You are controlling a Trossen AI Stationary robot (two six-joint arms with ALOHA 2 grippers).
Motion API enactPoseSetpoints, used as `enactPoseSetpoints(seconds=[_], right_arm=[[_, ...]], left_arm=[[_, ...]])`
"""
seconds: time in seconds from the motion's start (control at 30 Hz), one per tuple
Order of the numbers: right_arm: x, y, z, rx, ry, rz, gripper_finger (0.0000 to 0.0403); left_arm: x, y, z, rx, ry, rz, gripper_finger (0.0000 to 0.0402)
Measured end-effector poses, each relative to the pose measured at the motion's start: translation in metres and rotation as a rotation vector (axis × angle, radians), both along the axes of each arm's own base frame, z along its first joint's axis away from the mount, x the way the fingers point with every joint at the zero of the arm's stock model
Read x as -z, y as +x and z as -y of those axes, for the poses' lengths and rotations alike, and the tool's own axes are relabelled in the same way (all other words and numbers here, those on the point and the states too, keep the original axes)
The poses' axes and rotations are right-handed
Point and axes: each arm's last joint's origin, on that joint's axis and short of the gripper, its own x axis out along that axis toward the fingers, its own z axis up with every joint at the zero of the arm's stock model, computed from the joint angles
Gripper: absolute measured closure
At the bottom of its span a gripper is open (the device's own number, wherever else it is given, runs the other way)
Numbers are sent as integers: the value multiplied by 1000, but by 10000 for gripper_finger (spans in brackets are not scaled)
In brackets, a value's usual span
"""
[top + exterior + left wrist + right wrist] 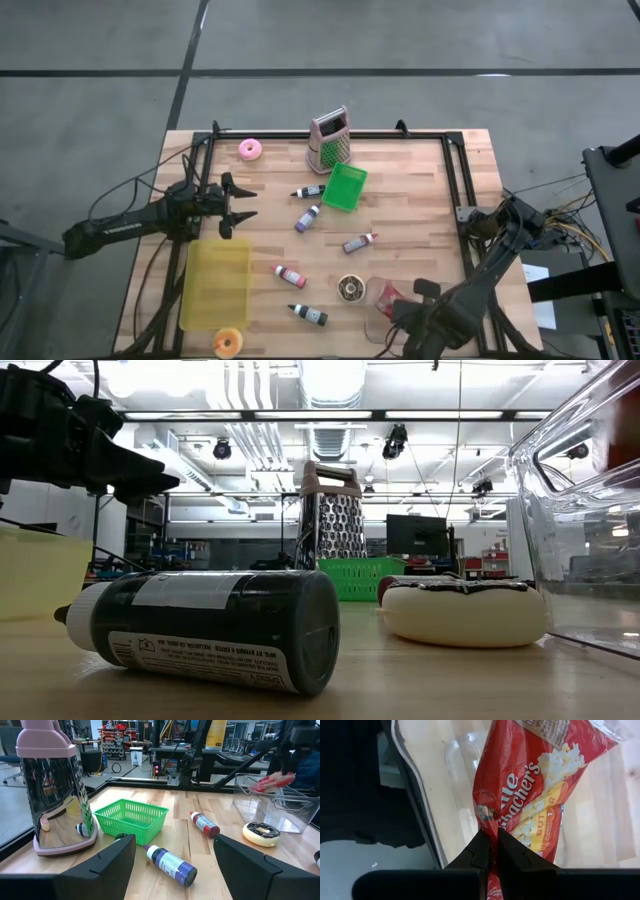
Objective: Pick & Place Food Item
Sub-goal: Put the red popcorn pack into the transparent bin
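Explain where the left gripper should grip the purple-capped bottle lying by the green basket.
Grip the purple-capped bottle across its round body, coming from above: it lies flat on the table, clear of the green basket, so the left gripper, fingers open, can probably straddle its narrow width.

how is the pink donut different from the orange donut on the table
The pink donut has pink icing; the orange donut has orange icing. The pink donut lies at the table's far edge near the grater, while the orange donut lies at the near edge, just below the yellow bin. Both lie flat, untouched by either gripper.
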Motion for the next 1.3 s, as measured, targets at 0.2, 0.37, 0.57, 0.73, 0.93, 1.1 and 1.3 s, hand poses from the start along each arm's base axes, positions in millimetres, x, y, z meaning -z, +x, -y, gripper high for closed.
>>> enactPoseSetpoints(seconds=[0.2, 0.37, 0.57, 0.73, 0.93, 1.1, 1.3], right_arm=[[11, 2, -5, -12, 4, -47, 392], [18, 4, -8, -11, -9, -64, 392], [33, 8, -12, -11, -11, -120, 392], [45, 12, -15, -7, -23, -160, 392], [51, 15, -15, 20, -38, -166, 391], [51, 15, -14, 74, -34, -167, 374], [51, 15, -13, 89, -54, -164, 332]], left_arm=[[0, 0, 0, 0, -2, 0, 128], [0, 0, 0, 0, 1, 0, 129], [0, 0, 0, 1, 9, -1, 129], [0, 0, 0, 2, 16, -1, 129], [0, 0, 0, 2, 24, -2, 129], [0, 0, 0, 3, 31, -3, 129], [0, 0, 0, 4, 34, -3, 129]])
